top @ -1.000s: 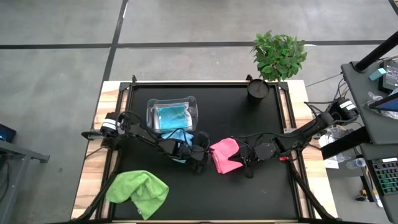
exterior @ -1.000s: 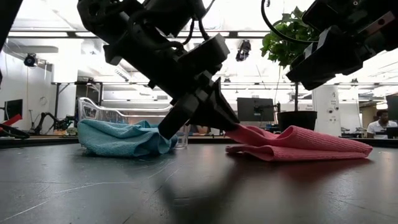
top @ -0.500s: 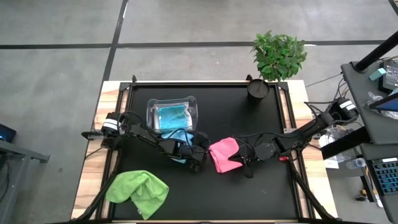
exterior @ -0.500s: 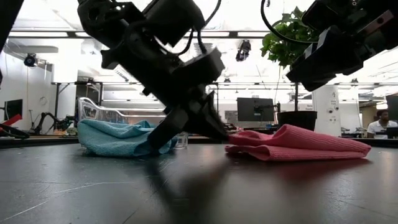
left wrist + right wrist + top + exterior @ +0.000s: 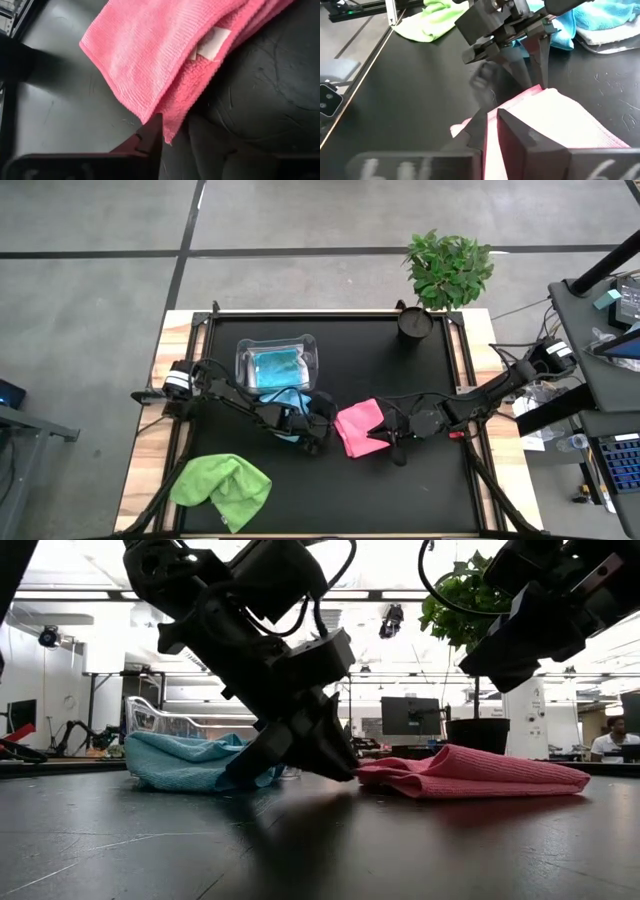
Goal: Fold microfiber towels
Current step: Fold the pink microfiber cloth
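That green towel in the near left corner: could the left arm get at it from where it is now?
Probably yes. The green towel lies in the open on the table's left side, nothing on or around it. The left gripper is down at the pink towel mid-table, so it would need to swing back across bare mat.

From above, the left pincer point(image 5: 322, 430) covers the pink towel's point(image 5: 360, 428) nine-o'clock edge, so contact there cannot be told; the right pincer point(image 5: 392, 438) hides its three-o'clock edge. The light blue towel point(image 5: 290, 400) lies partly under the left arm
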Controlling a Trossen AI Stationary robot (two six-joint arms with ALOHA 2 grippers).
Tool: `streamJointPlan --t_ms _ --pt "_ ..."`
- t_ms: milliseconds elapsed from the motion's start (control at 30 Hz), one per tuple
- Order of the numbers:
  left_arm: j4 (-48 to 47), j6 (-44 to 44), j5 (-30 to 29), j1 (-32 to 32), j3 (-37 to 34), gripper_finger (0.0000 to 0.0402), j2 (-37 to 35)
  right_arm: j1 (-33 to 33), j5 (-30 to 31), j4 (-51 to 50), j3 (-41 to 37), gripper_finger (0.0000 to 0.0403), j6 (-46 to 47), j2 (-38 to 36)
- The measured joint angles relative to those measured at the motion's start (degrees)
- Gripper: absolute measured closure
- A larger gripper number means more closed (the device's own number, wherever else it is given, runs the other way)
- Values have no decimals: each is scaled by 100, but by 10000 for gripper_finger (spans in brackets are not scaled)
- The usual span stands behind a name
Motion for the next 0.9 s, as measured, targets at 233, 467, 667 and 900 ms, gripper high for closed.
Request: streamJointPlan --t_ms 233,467,667,900 --pt "-281 7 -20 -109 0 273 -299 0 191 -15 -4 322 -1 0" --pt "-88 49 388 -116 17 272 -543 0 292 -23 -26 294 -2 0" --pt "599 50 718 -15 31 272 -187 0 296 -18 -28 286 -9 0" --pt "876 50 919 99 51 272 58 0 296 -11 -33 285 -36 0"
